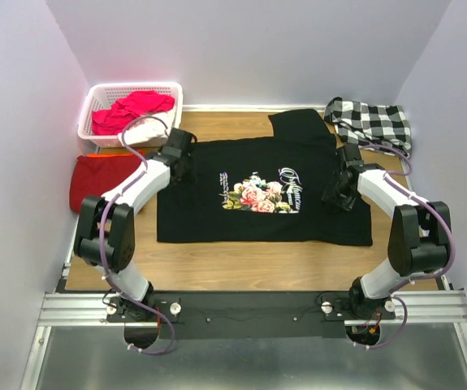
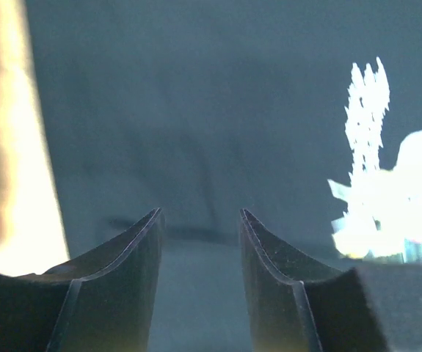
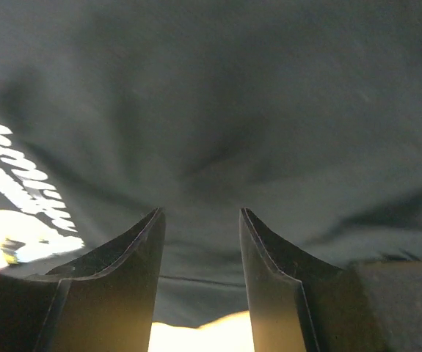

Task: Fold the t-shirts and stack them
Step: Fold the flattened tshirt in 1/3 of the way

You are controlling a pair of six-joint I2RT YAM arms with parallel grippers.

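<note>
Black t-shirt flat under left claw and right claw, both jaws apart.

On my feed the large black cloth t-shirt carries a pink-rose print with green leaves and white script. The plain dark-red cloth t-shirt has no pattern. The white lattice plastic basket holds bright pink crumpled cloth. I also see a black-and-white checked cloth and the light-brown wood-grain tabletop.
</note>
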